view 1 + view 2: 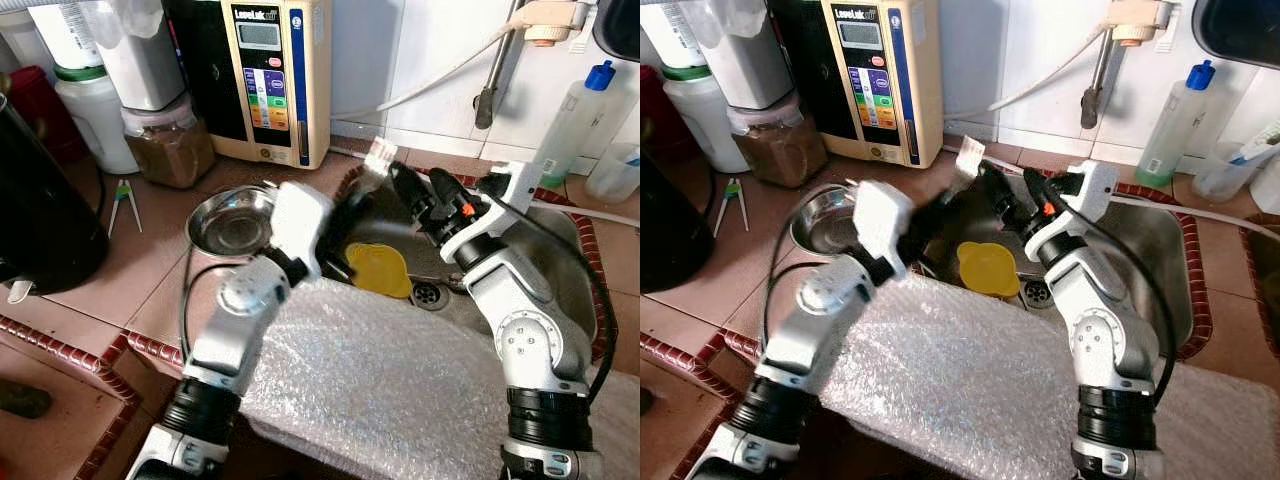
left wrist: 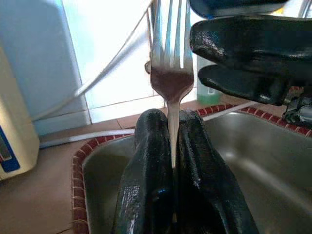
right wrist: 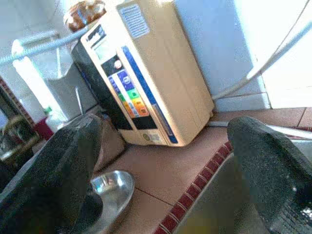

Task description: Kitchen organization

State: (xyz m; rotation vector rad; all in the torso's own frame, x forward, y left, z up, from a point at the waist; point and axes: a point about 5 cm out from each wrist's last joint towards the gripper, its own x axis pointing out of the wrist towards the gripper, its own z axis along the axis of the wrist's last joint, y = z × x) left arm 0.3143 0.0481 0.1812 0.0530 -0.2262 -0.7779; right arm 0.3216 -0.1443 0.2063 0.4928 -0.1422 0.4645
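Now — fork (image 2: 170, 63) clamped between left gripper (image 2: 173, 146) fingers | right gripper (image 3: 170, 161) agape beside.

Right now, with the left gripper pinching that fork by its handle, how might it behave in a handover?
The fork looks like rigid polished metal, so probably stiff but slippery. The left gripper clamps only its thin handle, so it may pivot if the right gripper bumps it.

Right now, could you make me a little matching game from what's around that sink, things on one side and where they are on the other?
Things:
1. fork
2. yellow lid
3. steel bowl
4. blue-capped bottle

Places:
A. on the counter left of the sink
B. pinched in the left end effector
C. at the wall, right of the tap
D. inside the sink

Pairs: 1-B, 2-D, 3-A, 4-C
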